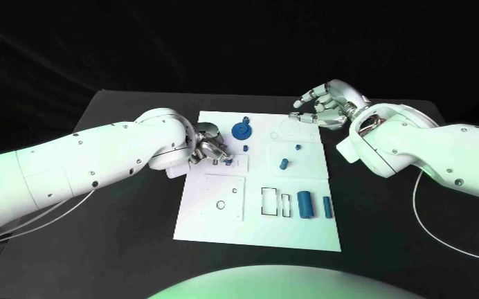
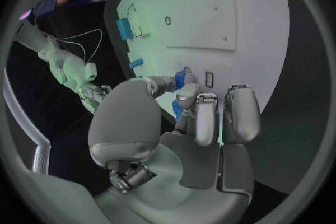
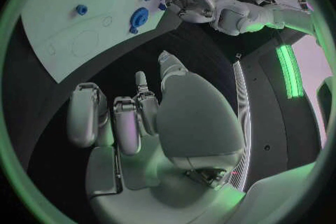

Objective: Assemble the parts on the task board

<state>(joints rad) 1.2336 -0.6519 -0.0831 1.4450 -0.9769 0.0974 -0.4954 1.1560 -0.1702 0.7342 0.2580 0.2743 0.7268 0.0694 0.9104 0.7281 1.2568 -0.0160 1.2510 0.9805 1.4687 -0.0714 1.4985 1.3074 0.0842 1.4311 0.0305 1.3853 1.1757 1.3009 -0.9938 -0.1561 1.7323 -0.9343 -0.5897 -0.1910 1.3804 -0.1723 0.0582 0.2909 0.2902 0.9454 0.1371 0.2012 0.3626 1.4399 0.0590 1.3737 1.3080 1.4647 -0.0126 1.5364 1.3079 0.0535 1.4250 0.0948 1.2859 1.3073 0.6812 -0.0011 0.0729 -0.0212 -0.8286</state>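
The left hand (image 2: 183, 102) pinches a small blue part (image 2: 182, 77) at the task board's (image 1: 214, 224) left edge; seat it squarely, without tilting. The right hand (image 1: 324, 105) hovers empty, fingers apart.

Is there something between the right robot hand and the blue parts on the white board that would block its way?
Nothing visible does. The right robot hand hovers empty past the far right corner of the task board. Between it and the nearest part, a small blue peg, lies only bare board. The left robot hand works on the opposite edge.
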